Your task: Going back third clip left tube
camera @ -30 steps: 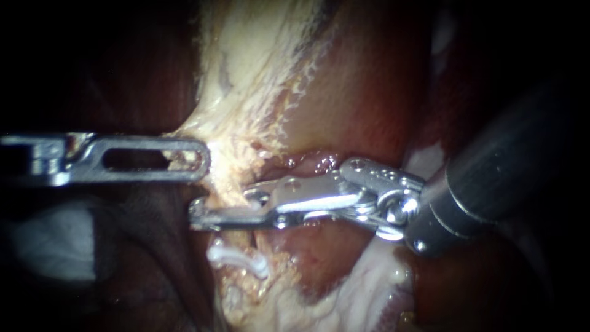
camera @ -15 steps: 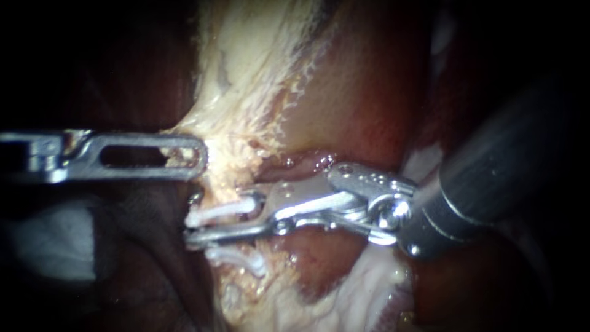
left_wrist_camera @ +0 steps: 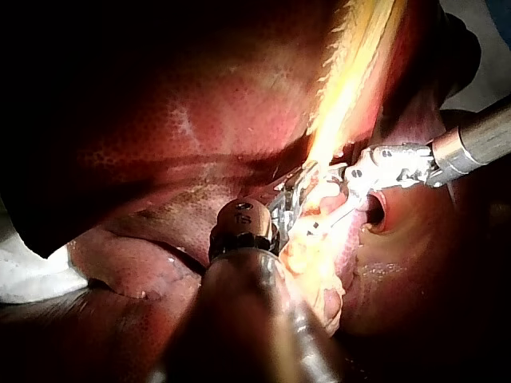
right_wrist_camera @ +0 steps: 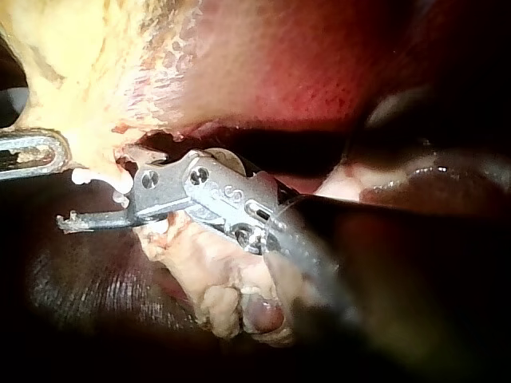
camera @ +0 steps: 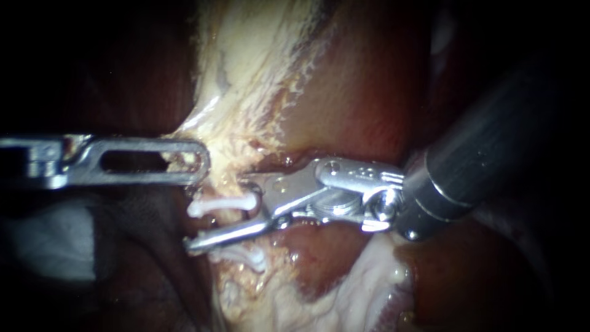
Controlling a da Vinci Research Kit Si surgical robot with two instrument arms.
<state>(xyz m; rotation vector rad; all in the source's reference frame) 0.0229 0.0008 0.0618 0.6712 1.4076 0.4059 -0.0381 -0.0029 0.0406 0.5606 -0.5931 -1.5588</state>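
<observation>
Your right instrument (camera: 218, 215) comes in from the right with its jaws standing apart. The lower jaw reaches out past the tube (camera: 233, 216), and the upper one lies close under the pale fatty tissue (camera: 246, 123). Between them a white clip (camera: 221, 203) sits across the tube — neither jaw is pressing on it from two sides. A second white clip (camera: 243, 257) sits on the same tube just below the lower jaw. Your left instrument (camera: 200, 161) enters from the left, its slotted jaws closed on an edge of the pale fatty tissue — just above the white clip.
</observation>
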